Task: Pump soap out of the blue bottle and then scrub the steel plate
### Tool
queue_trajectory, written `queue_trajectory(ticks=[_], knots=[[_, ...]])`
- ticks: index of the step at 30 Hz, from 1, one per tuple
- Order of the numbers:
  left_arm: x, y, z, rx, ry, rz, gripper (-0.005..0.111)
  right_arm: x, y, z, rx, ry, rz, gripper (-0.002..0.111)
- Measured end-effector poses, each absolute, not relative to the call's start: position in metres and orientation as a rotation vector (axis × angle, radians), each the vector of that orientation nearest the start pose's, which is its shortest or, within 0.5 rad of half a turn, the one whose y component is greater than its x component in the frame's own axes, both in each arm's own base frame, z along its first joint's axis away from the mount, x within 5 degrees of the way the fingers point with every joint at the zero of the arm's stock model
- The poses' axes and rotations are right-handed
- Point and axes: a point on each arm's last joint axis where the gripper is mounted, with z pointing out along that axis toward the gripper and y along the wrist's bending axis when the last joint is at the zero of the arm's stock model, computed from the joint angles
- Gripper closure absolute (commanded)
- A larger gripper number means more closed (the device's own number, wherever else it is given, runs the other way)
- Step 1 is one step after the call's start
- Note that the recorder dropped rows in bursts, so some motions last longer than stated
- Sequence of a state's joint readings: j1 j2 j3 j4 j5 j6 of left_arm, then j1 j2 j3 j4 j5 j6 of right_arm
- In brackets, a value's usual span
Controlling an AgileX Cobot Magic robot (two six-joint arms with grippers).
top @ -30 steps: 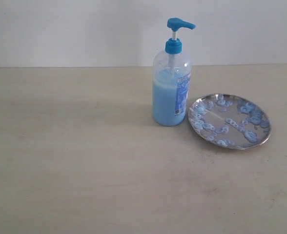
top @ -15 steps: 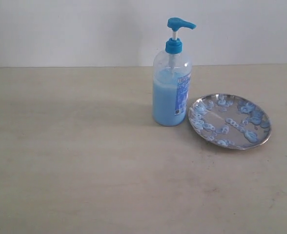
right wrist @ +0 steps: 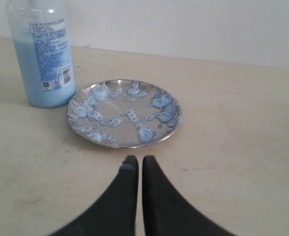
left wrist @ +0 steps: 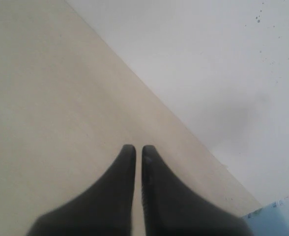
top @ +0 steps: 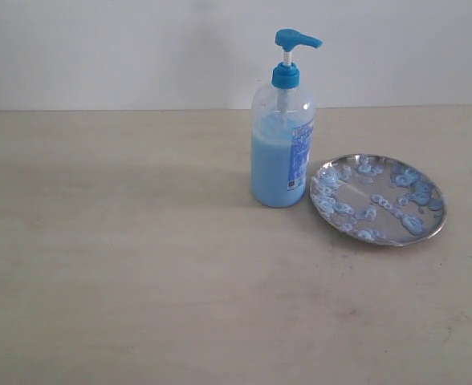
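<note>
Standing on the surface (top: 124, 265), the blue bottle (top: 281, 152) is sitting just beside the steel plate (top: 380, 242); left end effector (left wrist: 138, 150) and right end effector (right wrist: 138, 161) are hovering pinched narrow, empty; pumping is calling for a straight-down press.

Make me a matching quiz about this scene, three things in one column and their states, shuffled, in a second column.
1. tall clear plastic pump bottle with blue pump head
2. round shiny steel plate
3. right claw

A. dotted with pale blue soapy blobs
B. shut, holding nothing
C. upright, partly filled with light blue liquid

Pairs: 1-C, 2-A, 3-B
</note>
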State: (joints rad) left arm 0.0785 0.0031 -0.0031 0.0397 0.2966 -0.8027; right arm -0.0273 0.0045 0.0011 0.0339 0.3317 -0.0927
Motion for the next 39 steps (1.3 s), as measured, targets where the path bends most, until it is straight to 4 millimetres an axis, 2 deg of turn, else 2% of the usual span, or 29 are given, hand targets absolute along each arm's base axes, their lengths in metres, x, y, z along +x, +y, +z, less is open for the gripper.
queue_trajectory(ticks=[14,17,20,21,24,26,34,37,39], knots=[[0.054,0.005,0.187,-0.747,1.648,-0.479,0.103,0.054,0.0,0.183,-0.038,1.821,-0.052,0.108],[0.053,0.007,0.184,-0.718,1.684,-0.409,0.103,0.054,0.0,0.183,-0.038,1.821,-0.052,0.108],[0.053,0.012,0.186,-0.516,1.718,-0.178,0.103,0.054,-0.001,0.183,-0.039,1.821,-0.054,0.108],[0.054,0.013,0.189,-0.369,1.716,-0.045,0.103,0.054,-0.001,0.183,-0.039,1.821,-0.054,0.108],[0.055,0.012,0.198,-0.119,1.662,0.14,0.103,0.054,-0.001,0.183,-0.039,1.821,-0.054,0.108],[0.056,0.01,0.202,-0.063,1.62,0.151,0.103,0.054,-0.001,0.183,-0.039,1.821,-0.054,0.108],[0.056,-0.002,0.216,0.024,1.464,-0.016,0.103,0.054,-0.001,0.183,-0.039,1.821,-0.054,0.108],[0.056,-0.002,0.214,0.066,1.482,0.019,0.103,0.054,-0.001,0.183,-0.039,1.821,-0.054,0.108],[0.057,-0.001,0.205,0.07,1.582,0.038,0.103,0.054,-0.001,0.183,-0.039,1.821,-0.054,0.108]])
